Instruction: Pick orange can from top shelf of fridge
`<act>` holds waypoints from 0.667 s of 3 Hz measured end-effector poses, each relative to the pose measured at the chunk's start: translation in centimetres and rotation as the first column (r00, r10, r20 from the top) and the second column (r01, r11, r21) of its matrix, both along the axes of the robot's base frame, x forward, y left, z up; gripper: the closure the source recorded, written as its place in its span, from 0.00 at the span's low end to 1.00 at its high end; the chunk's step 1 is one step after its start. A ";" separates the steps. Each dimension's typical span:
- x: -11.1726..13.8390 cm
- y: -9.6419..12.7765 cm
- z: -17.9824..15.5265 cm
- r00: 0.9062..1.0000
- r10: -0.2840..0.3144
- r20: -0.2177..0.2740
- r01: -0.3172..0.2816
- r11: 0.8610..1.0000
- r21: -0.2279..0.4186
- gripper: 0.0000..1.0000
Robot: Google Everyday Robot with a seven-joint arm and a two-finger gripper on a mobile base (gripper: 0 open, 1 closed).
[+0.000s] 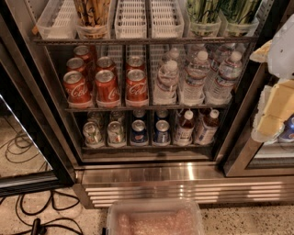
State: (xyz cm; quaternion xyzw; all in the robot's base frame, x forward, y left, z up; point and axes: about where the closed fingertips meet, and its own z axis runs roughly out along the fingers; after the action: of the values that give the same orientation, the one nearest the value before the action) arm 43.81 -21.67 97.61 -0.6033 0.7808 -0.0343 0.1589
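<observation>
The orange can point(92, 11) stands at the left of the top shelf point(147, 41), inside a clear tub point(93, 31). It is slim and shiny, orange-gold with darker brown streaks. Its upper part is cut off by the picture's edge, and how many such cans share the tub cannot be told. White slotted trays point(131, 20) lie beside the tub on both sides, and green-and-white cans point(204, 9) stand in tubs at the right end of the same surface.

On the rack below are red cola cans point(106, 87) at left and water bottles point(196, 75) at right. The lowest rack holds small cans and bottles.

The end effector point(274, 112), pale yellow below a white arm section, hangs at the right edge, in front of the fridge point(183, 183) door frame and well apart from the orange can. It is wide open. It holds nothing that can be seen.
</observation>
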 end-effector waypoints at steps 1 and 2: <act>0.0 0.0 0.0 1.000 0.000 0.000 0.000 1.000 0.000 0.00; 0.1 0.4 0.2 1.000 -0.011 0.017 0.010 1.000 0.021 0.00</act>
State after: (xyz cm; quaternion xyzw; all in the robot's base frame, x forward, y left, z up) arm 43.96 -21.29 97.79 -0.5972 0.7828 -0.0322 0.1719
